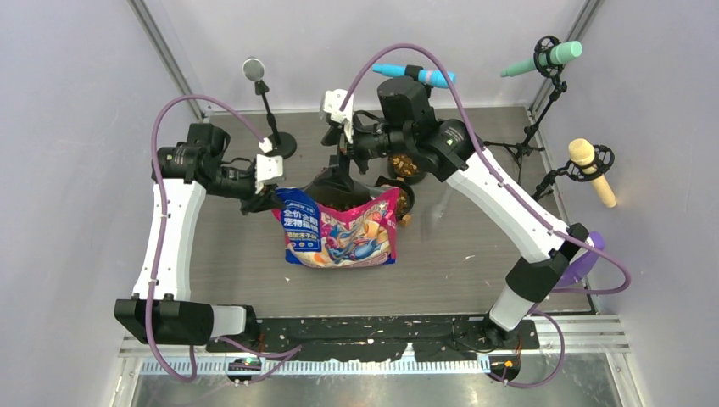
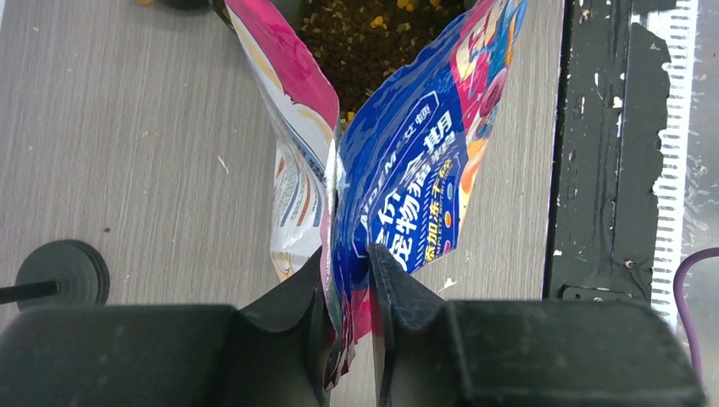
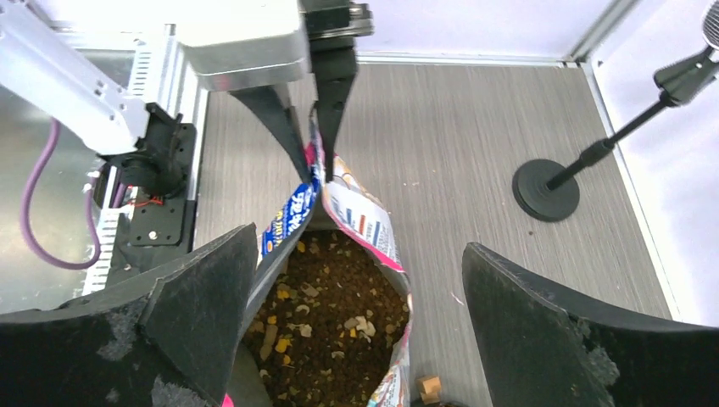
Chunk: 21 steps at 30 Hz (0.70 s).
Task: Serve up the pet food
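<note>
The left hand (image 2: pixel 346 254) is clamping the bag (image 2: pixel 407 170) by its side seam, low in the wrist view. Standing mid-frame on the counter (image 1: pixel 475 271), the glossy pink-and-blue film is looking slippery, floppy and bottom-heavy, so the crimped edge seems the safest hold. Brown kibble (image 3: pixel 326 335) is showing in its open mouth. The right hand (image 3: pixel 358 246) is hovering wide above.

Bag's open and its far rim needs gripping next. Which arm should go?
Right. The right gripper hangs open and empty over the bag mouth, above the kibble. The left gripper is shut on the bag's edge, likely propping it up.
</note>
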Each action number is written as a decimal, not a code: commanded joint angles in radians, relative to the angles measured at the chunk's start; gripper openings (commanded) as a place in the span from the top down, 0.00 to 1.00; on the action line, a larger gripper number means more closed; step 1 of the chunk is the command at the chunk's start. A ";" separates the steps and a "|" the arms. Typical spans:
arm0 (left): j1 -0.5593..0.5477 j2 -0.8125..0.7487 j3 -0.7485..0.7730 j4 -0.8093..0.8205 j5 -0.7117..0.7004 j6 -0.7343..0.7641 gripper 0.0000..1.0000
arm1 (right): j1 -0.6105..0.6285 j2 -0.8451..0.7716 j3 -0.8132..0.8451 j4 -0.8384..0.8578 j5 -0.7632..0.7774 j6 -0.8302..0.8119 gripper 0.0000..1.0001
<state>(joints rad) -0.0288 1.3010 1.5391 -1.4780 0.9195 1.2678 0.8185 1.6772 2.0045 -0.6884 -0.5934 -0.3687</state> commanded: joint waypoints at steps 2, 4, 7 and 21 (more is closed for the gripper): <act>-0.016 -0.016 0.023 0.012 0.107 0.017 0.74 | 0.047 -0.032 0.013 -0.074 -0.052 -0.076 0.00; -0.020 -0.017 0.015 0.030 0.107 0.008 0.69 | 0.080 -0.041 -0.022 -0.088 0.015 -0.120 0.03; -0.027 -0.022 0.006 0.055 0.105 -0.001 0.63 | 0.110 -0.052 -0.076 -0.088 0.105 -0.153 0.05; -0.056 0.024 0.032 -0.020 0.060 0.036 0.86 | 0.120 -0.065 -0.152 -0.120 0.202 -0.245 0.01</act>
<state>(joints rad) -0.0795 1.3190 1.5402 -1.4349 0.9806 1.2694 0.9321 1.6608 1.8706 -0.7940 -0.3916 -0.5522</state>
